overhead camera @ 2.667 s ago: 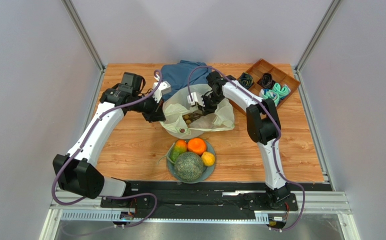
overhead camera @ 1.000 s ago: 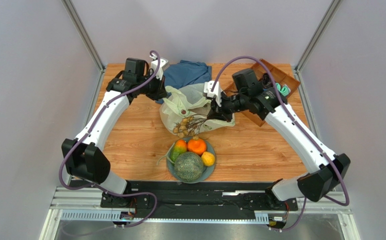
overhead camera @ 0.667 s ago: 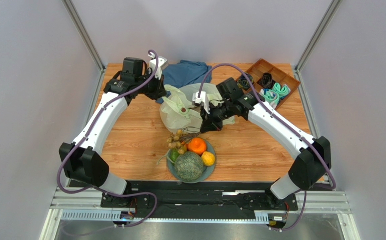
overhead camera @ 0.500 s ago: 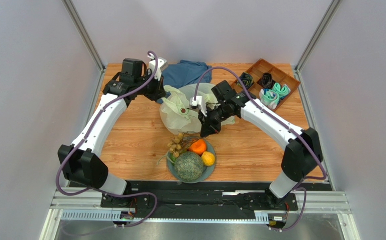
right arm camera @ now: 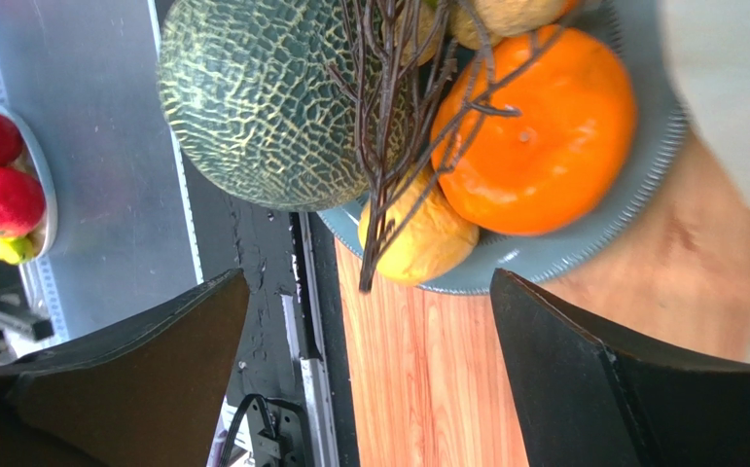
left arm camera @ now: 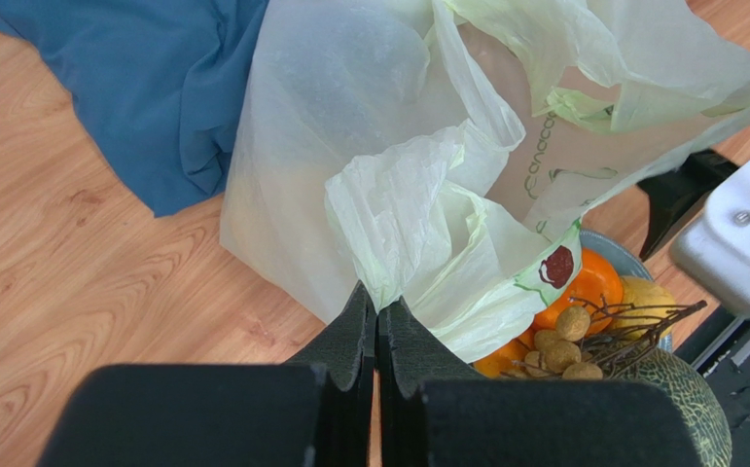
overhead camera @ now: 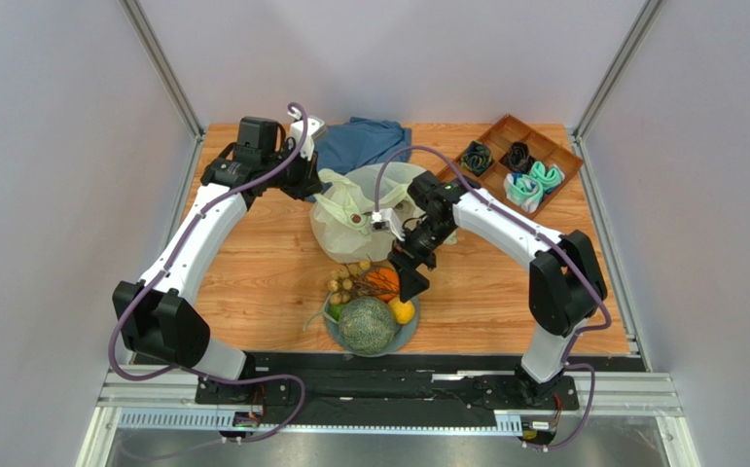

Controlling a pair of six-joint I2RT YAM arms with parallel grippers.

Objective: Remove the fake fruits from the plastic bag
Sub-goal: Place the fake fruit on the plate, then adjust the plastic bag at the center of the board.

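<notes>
Firmly, the left fingers point(left arm camera: 357, 336) pinch shut on a fold of the plastic bag point(left arm camera: 369, 117); the right fingers point(right arm camera: 583, 379) gape wide, holding nothing, above the fake fruits point(right arm camera: 262, 97).

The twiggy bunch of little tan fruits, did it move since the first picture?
Yes. The twiggy bunch left the plastic bag and travelled down the top view onto the grey plate, which stayed put, next to the melon.
</notes>
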